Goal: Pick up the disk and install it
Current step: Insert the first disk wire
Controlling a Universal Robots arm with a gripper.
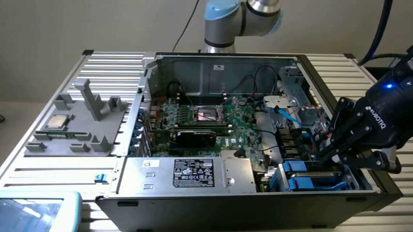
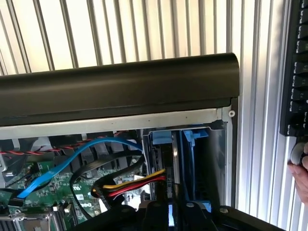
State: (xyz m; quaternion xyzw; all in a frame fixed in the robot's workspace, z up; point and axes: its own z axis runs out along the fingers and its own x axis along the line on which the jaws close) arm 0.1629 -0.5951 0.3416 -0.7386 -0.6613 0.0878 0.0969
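At roughly four o'clock from the motherboard [image 1: 213, 121] in the exterior view, the disk [image 1: 295, 166] [image 2: 162, 138] stood on edge in the drive bay, its blue carrier tab showing above the slot. How deep it sat could not be told. The gripper [image 1: 326, 157] [image 2: 168, 212] reached down into the bay from two o'clock and looked clenched narrowly on the disk's upper edge. A second blue carrier [image 1: 311, 183] [image 2: 195, 135] filled the neighbouring slot, just beside the disk at its five o'clock.

The nearest hazard, in my judgement, was the yellow, red and black cable bundle [image 2: 137, 182]. It lay right at the mouth of the slot and could be pinched under the carrier or dragged by the gripper's body. A blue data cable [image 2: 72, 163] looped close by over the board and ran the same risk. A tilted disk could bind against the bay's metal wall [image 2: 219, 159] or the neighbouring carrier, and forcing it might crack a tab or slide the disk in so narrow a grip. Outside the computer case [image 1: 245, 205], a person's hand [image 2: 301, 175] lay near a keyboard [image 2: 298, 72], well apart from the bay. It mattered only if it reached in.
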